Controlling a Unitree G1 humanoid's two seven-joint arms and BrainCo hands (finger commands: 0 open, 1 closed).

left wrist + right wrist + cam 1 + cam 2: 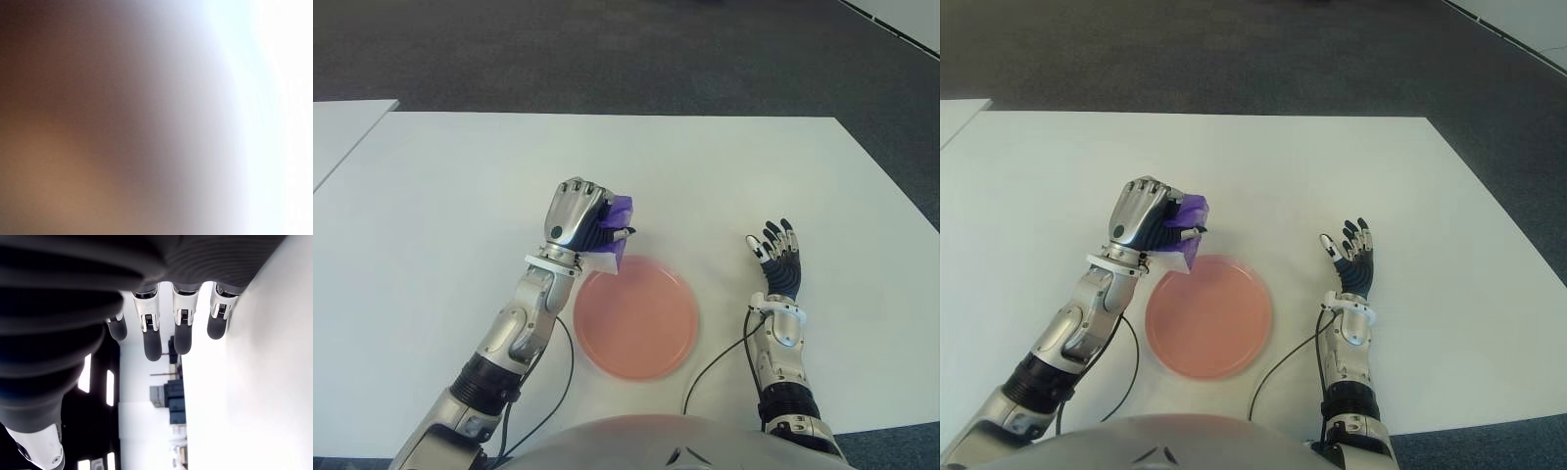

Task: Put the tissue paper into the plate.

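- Tissue paper (620, 217), a purple pack with a white sheet hanging below it, clutched in the left hand (576, 217), up off the counter (460, 186) at the plate's far-left rim.
- Fingers (607, 230) curled tight around the pack, so a firm carry grip, apparently to keep the soft bundle from slipping on the way over.
- Long axis hard to call while so bunched; seems to run up and down, purple end high and away from the robot, white corner drooping toward the plate (636, 318).
- Pink plate bare inside, just below and to the right of the fist, right in front of the robot's body; likely only a short carry left before letting go.
- Nothing readable in the left wrist view, so grip judged from the eye views only.
- Right hand (779, 257) idle, fingers spread and holding nothing, showing to the right of the plate, well apart from it.
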